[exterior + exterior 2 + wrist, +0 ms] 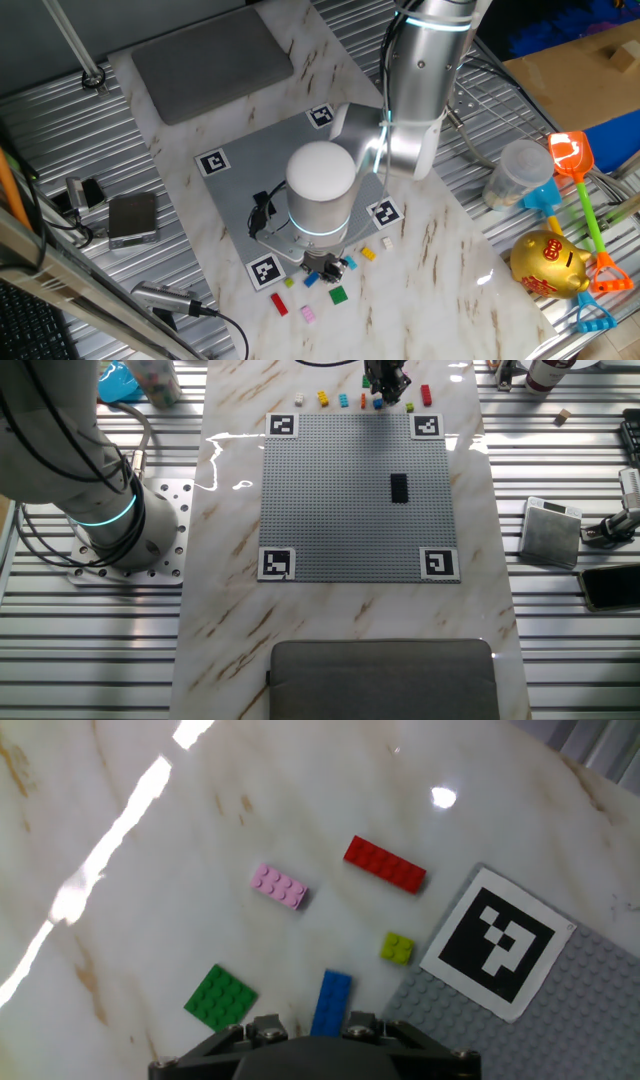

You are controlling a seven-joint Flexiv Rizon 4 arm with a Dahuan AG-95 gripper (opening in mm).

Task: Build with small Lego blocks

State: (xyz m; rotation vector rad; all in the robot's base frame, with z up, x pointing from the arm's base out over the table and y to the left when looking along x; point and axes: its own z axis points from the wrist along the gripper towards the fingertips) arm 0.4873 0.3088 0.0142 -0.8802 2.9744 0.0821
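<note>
While the gripper [315, 1025] hovers at bottom centre of the hand view over the blue brick [331, 1003], looks like the pick step, the jaws are apart, next it needs to drop straight and pinch it for the baseplate [340, 490].

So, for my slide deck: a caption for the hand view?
Gripper hovering over a blue brick among pink, red and green bricks.
</note>
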